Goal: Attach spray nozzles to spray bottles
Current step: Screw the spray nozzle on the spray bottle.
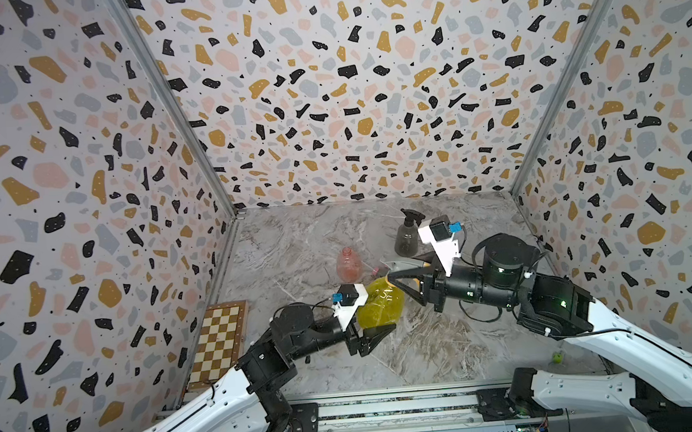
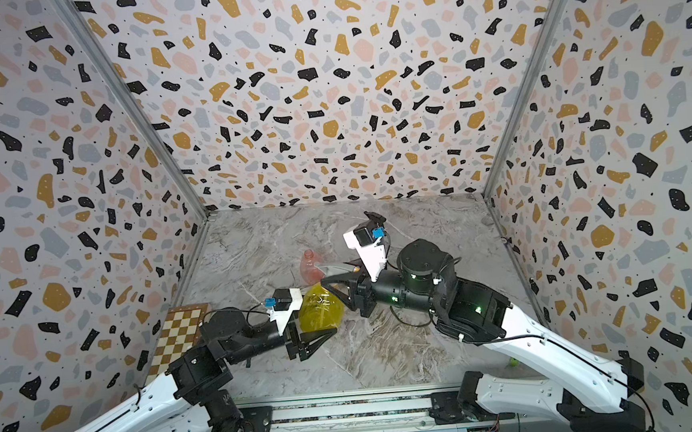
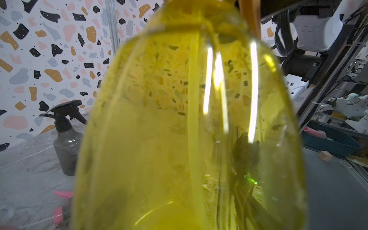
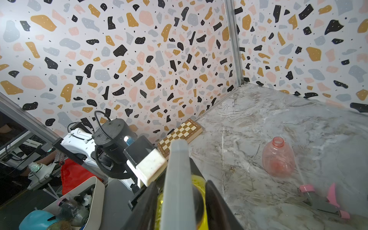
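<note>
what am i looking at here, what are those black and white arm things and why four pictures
Two robot arms work on a marble table. Two pictures look down from overhead; the other two come from wrist cameras. The left pincer is shut on a yellow bottle. The right pincer sits around a grey nozzle at that bottle's neck; whether it grips, I cannot tell. A dark bottle wearing a black nozzle and an open pink bottle stand farther back, a pink nozzle lies loose, and a chessboard sits aside.
</note>
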Controlling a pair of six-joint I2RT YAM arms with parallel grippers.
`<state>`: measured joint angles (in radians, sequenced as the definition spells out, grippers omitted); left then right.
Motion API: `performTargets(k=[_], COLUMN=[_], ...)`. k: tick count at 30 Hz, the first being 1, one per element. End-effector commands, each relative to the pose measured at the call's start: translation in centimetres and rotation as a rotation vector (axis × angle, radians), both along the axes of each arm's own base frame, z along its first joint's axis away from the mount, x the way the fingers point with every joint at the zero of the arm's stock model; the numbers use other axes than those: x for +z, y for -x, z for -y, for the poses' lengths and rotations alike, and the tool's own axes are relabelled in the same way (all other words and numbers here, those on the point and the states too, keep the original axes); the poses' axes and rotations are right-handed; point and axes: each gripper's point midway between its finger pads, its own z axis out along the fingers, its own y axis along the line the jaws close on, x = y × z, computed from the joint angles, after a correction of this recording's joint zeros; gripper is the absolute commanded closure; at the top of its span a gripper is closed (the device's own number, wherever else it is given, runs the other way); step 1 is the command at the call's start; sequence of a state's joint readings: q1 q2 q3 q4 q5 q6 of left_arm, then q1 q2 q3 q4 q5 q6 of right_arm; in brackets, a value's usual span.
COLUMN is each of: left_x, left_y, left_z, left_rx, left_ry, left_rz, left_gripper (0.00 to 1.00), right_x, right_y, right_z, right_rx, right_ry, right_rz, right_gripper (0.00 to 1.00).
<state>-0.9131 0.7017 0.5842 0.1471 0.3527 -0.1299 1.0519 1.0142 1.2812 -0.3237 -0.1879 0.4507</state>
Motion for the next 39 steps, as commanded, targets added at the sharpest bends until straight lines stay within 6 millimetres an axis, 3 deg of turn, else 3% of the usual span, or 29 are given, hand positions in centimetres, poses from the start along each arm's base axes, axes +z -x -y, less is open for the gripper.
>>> performTargets(k=[1,10,22,39], left_x=[4.2,4.0,3.9,3.6], left_y=[0.2,0.1,-0.6,-1.0], left_z=[-0.3,-0.3,-0.4,-0.4], left_rx=[0.001,0.008,0.042,0.067], left_ry=[0.111,0.107,0.106,0.107], left_rz=[0.105,0.105,0.102,0.098], left_gripper=[1.0,1.0,1.0,1.0], right_x=[-0.1,1.4,2.2,3.1], right_y=[0.6,1.2,2.6,6.9], right_z=[0.3,1.4,2.2,0.0], right_rx=[0.014,0.015,0.029,0.203], right_ry=[0.024,-0.003,-0.019,-0.058], right_rz=[-0.01,0.027,0.019,0.043], right_gripper=[0.54,0.4,0.38,0.39])
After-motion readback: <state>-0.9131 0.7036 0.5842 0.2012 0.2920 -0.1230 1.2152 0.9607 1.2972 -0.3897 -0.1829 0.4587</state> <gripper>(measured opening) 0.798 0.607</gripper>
